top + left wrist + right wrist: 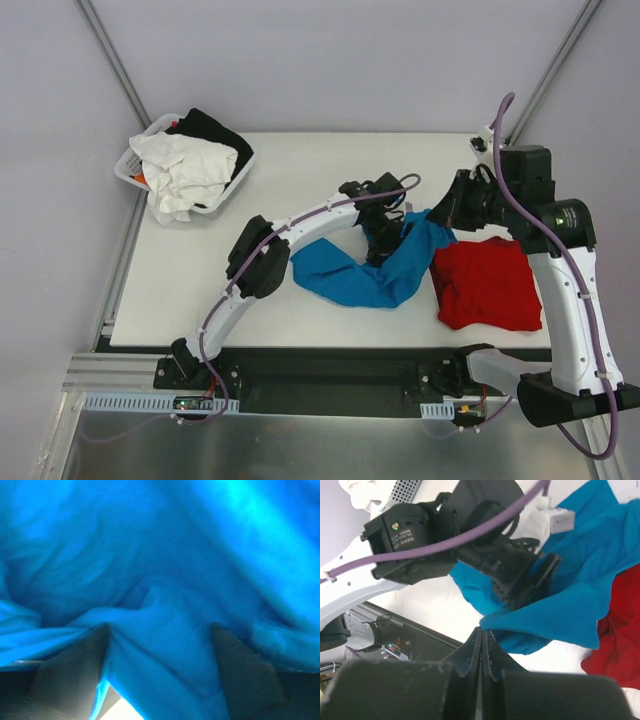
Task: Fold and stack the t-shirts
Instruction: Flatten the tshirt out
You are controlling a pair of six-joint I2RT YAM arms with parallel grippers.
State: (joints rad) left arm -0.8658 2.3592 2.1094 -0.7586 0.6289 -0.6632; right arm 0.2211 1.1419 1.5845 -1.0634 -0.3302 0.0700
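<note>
The turquoise-blue t-shirt lies crumpled mid-table. One end of it is drawn up to the right. The red t-shirt lies in a rough folded square at the right, and the blue cloth touches its upper left corner. My left gripper is pushed down into the blue shirt. In the left wrist view its fingers stand wide apart with a bunch of blue cloth between them. My right gripper is shut, pinching an edge of the blue shirt at its tips. It holds that edge above the table.
A white basket at the table's back left holds a white garment and a black garment. The left arm's wrist is close in front of my right gripper. The red shirt also shows in the right wrist view.
</note>
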